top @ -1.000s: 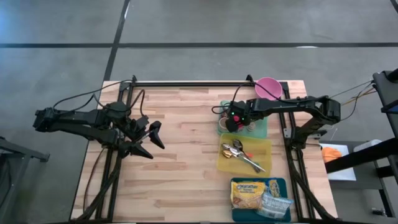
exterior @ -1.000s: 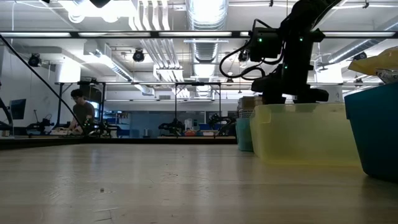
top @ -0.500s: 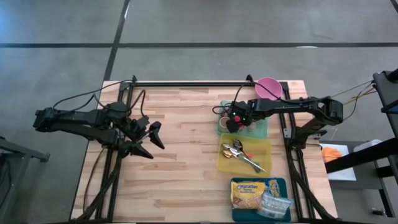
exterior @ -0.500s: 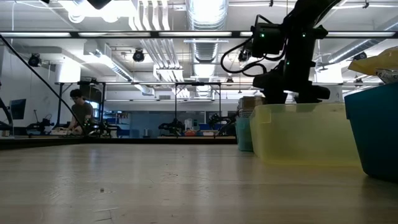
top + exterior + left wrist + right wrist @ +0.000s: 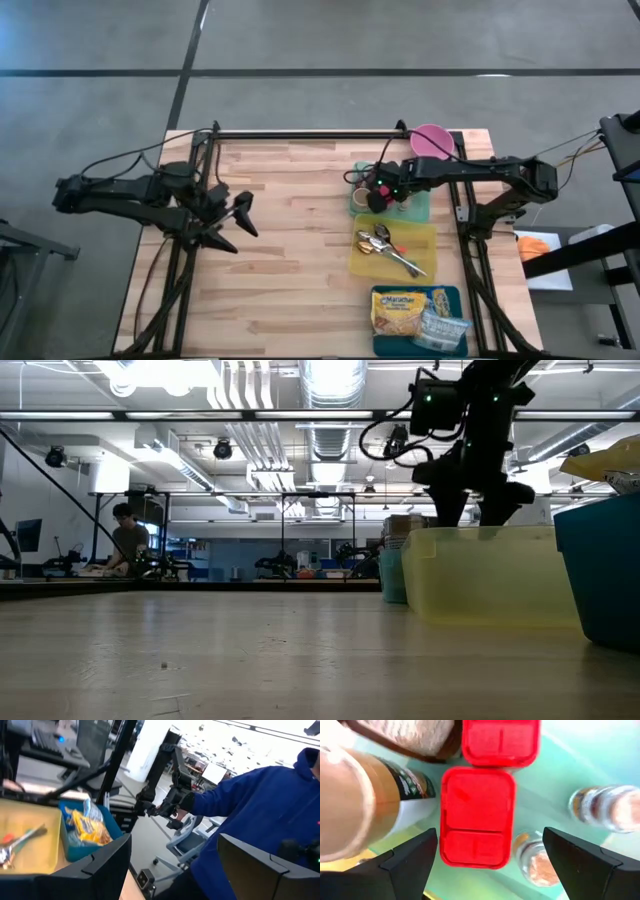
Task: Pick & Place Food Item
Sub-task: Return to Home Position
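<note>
The desk [image 5: 290, 260] is made of pale, matt wooden planks. The yellow bin [image 5: 480, 580] and green bin [image 5: 555, 770] are moulded in smooth translucent plastic. Glossy red plastic is seen on the can lid [image 5: 476, 815], polished metal on the spoons [image 5: 400, 262].

green bin [image 5: 420, 210] partly hidden, blue bin [image 5: 600, 570] cropped

The left arm is extended high and level toward the middle, the left gripper [image 5: 236, 224] being set with its fingers spread wide apart, while the right arm is extended inward from its base, wrist angled downward, the right gripper [image 5: 378, 192] likewise being parted wide.
</note>
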You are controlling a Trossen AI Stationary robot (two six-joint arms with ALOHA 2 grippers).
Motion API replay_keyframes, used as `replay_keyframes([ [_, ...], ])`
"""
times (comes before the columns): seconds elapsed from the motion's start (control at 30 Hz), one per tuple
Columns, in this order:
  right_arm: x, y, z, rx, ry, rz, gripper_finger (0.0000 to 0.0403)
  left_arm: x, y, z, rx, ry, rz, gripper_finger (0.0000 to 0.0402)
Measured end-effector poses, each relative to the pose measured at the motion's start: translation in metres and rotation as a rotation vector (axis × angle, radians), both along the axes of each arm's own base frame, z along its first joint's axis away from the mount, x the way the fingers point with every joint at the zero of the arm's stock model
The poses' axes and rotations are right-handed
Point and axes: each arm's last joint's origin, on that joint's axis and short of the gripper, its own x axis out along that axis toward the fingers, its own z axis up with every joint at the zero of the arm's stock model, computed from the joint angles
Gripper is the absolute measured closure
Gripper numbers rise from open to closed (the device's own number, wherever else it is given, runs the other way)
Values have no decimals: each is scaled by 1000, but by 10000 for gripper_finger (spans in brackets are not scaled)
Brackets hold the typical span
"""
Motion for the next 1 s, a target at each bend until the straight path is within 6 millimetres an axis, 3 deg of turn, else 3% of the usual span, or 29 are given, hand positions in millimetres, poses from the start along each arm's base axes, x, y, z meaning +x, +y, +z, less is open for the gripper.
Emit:
replay_keyframes([
  [0.4, -22, 20, 49, -44, -177, 15, 45, -17, 1, 7, 27, -63, 0, 103],
  [0.5, -28, 27, 58, -44, -228, 30, 65, -17, 1, 6, 30, -58, 0, 103],
  [0.73, -37, 45, 76, -51, -340, 104, 201, -21, 1, 6, 91, -94, 17, 103],
  [1.0, -38, 68, 106, -137, -614, 343, 377, -33, 6, -9, 122, -25, 158, 103],
])
